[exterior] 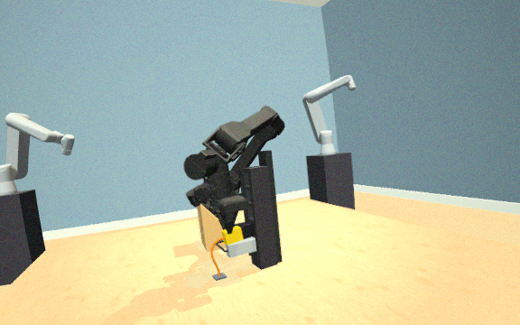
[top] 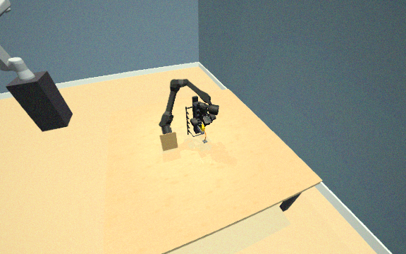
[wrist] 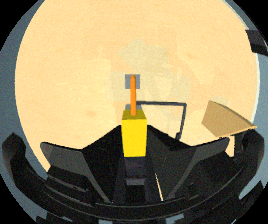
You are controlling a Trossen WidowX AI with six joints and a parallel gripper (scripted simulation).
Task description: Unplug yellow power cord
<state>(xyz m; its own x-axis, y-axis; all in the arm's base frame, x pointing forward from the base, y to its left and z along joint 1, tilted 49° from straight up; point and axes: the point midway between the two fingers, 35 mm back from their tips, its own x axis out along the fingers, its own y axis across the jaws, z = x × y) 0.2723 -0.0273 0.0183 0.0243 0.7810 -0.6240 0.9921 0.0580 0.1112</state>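
Jaws clamped on the yellow plug, which I judge is seated in the grey socket block on the dark upright power strip. I'd rate the plug rigid and well gripped on its flat sides; the orange cord looks limp, trailing to a small table anchor.

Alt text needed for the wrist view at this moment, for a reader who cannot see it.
The gripper is shut on the yellow plug, which stands centred between its dark fingers. An orange cord runs from the plug to a small grey end piece on the tan table. A tan block sits at right.
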